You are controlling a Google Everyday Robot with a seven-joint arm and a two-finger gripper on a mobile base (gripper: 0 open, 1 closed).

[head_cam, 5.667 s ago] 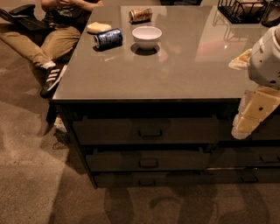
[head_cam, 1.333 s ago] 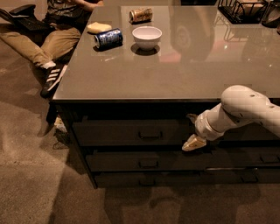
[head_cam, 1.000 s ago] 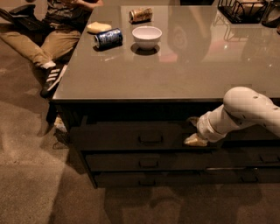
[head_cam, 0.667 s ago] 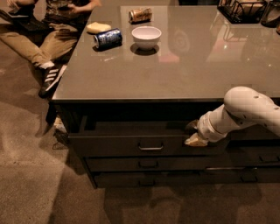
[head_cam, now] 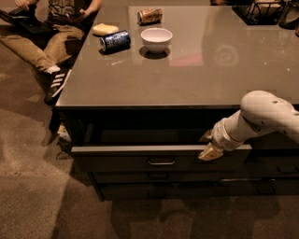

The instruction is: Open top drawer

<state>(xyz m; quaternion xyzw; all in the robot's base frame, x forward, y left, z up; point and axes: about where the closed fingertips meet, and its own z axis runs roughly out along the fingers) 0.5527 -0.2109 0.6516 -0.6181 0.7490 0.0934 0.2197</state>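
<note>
The hand (head_cam: 207, 145) is sitting at about 4 o'clock in the view, clamping onto the upper lip of the top drawer (head_cam: 126, 162). One pale finger (head_cam: 209, 153) is lying against the front face and the other is hooking behind the lip. The white arm (head_cam: 261, 116) is reaching in from 3 o'clock, bending down below the worktop (head_cam: 210, 70) edge.

The top drawer is standing partly pulled out under the worktop, with a dark gap showing behind its front. Its small metal bar handle (head_cam: 161, 162) is sitting at 9 o'clock from the hand, apart from it. Two shallower drawer fronts (head_cam: 159, 176) are lying flush below, toward 6 o'clock.

On the worktop, well apart from the hand toward 12 o'clock, a white bowl (head_cam: 156, 38) is standing upright. A blue can (head_cam: 115, 40) is lying on its side just at 9 o'clock of the bowl. A pale yellowish lump (head_cam: 104, 29) is resting near the can at 11 o'clock of it. A second, brownish can (head_cam: 150, 16) is lying on its side at 12 o'clock of the bowl. A black wire basket (head_cam: 259, 10) is sitting at the 1 o'clock corner.

A person (head_cam: 46, 32) is sitting at 11 o'clock, one striped sneaker (head_cam: 56, 84) pointing toward the cabinet.
</note>
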